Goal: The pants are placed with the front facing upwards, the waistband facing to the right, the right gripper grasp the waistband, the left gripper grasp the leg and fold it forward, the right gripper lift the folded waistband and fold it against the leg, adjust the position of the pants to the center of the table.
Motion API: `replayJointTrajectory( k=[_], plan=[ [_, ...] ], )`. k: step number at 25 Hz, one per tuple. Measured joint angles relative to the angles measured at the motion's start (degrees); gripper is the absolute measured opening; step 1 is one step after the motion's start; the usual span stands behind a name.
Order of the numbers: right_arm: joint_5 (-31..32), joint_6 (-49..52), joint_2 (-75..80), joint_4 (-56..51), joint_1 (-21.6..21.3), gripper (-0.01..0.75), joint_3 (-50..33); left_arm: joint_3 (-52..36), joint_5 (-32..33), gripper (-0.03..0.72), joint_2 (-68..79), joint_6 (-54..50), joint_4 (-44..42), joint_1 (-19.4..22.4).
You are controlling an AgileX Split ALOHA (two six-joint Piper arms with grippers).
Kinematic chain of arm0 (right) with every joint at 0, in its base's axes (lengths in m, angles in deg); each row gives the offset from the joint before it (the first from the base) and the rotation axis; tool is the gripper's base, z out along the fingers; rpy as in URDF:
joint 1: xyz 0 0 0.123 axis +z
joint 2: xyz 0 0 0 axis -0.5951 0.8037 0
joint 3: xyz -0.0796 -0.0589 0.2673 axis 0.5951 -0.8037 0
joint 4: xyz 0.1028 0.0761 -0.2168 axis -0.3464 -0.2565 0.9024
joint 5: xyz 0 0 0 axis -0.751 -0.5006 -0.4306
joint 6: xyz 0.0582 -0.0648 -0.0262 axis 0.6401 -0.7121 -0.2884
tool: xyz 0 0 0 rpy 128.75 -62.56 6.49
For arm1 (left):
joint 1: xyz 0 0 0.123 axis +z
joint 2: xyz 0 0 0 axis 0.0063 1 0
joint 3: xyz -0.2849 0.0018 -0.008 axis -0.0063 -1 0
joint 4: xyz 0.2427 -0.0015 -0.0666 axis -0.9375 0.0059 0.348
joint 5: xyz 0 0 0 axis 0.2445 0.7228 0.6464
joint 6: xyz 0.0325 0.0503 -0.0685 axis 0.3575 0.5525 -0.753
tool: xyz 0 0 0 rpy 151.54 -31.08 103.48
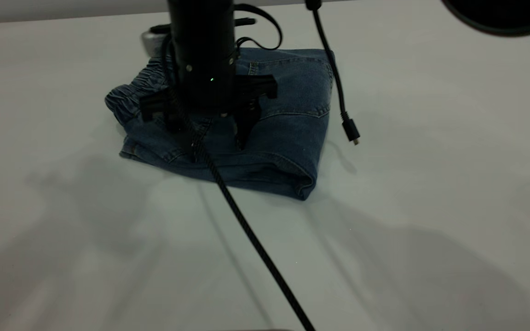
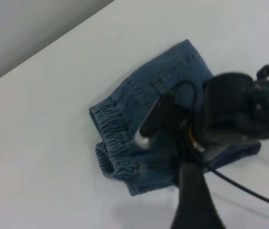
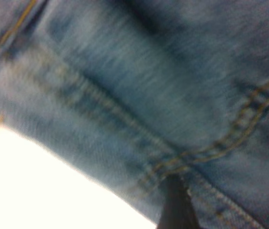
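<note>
Table (image 1: 430, 207): white, plain. Pants (image 1: 288, 138) lie folded into a compact bundle, toward 12 o'clock from the table's middle in the exterior view. Right gripper (image 1: 212, 135) is straight over the bundle with the claw closed on the cloth: fingers still apart, tips down on the denim, a fold pinched. Waistband (image 1: 129, 94), ruched, is at the bundle's 9 o'clock edge. Loose cable plug (image 1: 351, 132) hangs at the pants' 3 o'clock. Left gripper (image 2: 191, 200) is up off the pants; can't tell its claw state.

Tan-stitched pants (image 3: 139, 95) against white table (image 3: 34, 191)
</note>
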Motion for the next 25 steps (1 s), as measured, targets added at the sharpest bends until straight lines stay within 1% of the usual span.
replayJointTrajectory(
  k=[3,8,15,18,21,23,25],
  plan=[
    [0.14,-2.29,0.00,0.36,1.18,0.471,0.00,0.00,0.00,0.410,0.00,0.00,0.00,0.00],
    [0.35,-5.44,0.00,0.30,1.98,0.471,0.00,0.00,0.00,0.410,0.00,0.05,0.00,0.00],
    [0.94,-6.11,-3.01,-1.07,2.16,0.471,0.20,0.00,0.00,0.410,0.00,0.11,-0.66,0.00],
    [1.03,-5.78,-5.61,-1.26,2.16,0.471,2.05,0.00,0.00,0.410,0.00,0.11,-0.69,0.00],
    [1.10,-1.56,-6.32,-1.32,2.16,0.471,4.19,0.00,-0.16,0.410,0.00,0.11,-0.69,0.00],
    [0.79,3.39,-6.27,-1.38,2.09,0.471,4.57,0.00,-0.16,0.410,0.00,0.15,-0.69,0.00],
    [-0.97,10.20,-5.97,-1.38,1.58,0.471,4.57,0.00,-0.16,0.410,0.00,0.15,-0.69,0.00]
  ],
)
